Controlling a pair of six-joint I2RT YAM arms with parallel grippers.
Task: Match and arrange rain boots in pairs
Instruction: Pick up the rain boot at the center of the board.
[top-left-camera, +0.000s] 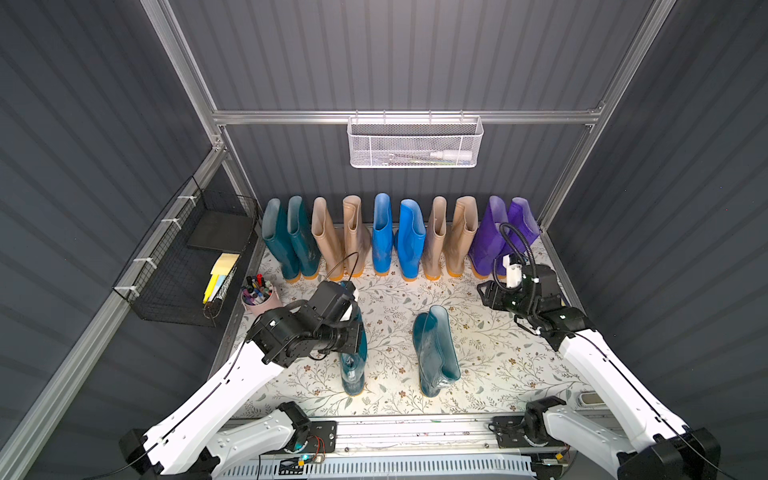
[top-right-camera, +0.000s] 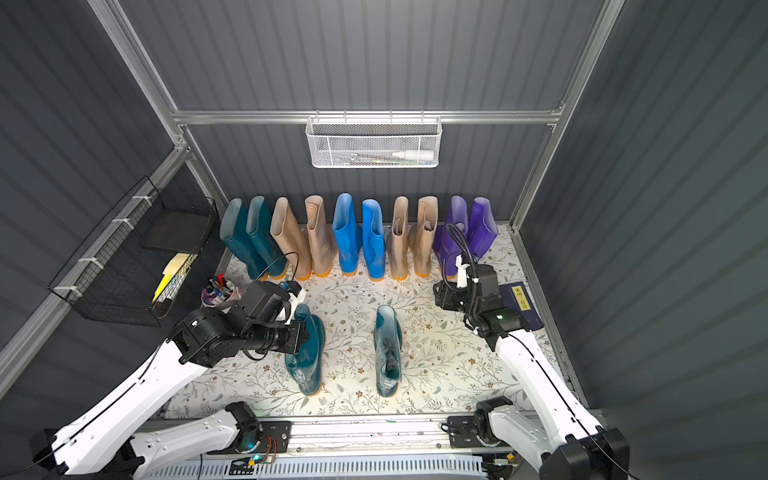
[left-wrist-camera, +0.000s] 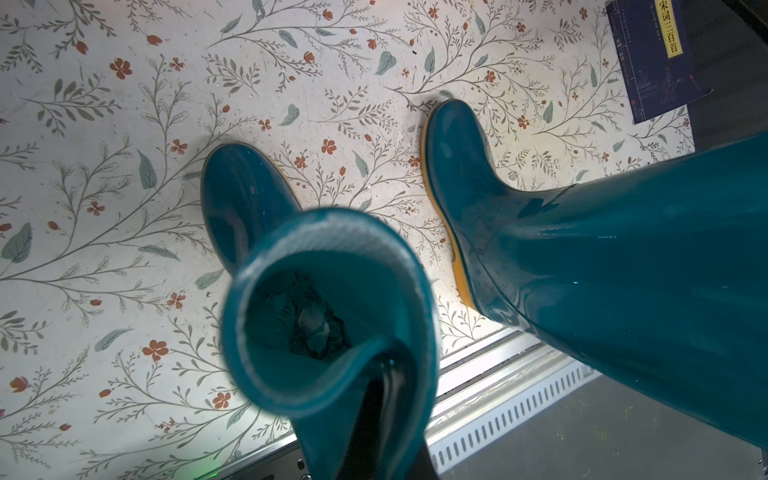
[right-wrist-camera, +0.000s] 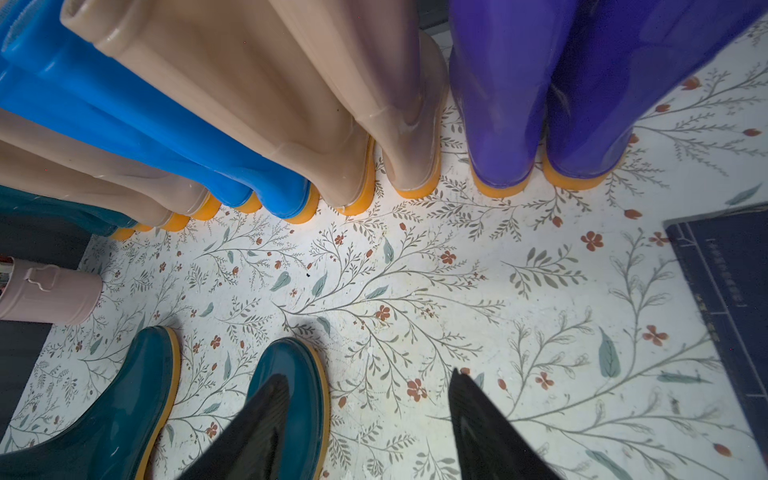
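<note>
Pinch set: left gripper (left-wrist-camera: 386, 374) clamped shut on one teal boot (left-wrist-camera: 332, 266) by its cuff; right gripper (right-wrist-camera: 370, 376) agape, empty.
I judge the cuff grip lets me slide it beside its mate (top-left-camera: 436, 353); back row (top-left-camera: 409, 241) already paired.

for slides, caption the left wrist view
Left fingers pinch a dark teal boot by its rim; second teal boot stands alongside

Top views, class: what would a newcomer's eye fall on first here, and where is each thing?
A colourful row of boots lines the far edge of the floral mat: teal, beige, blue, beige, purple, in pairs. Nearer, a held teal boot and a loose teal boot stand apart, the left tool shut on the held boot's top rim.
</note>
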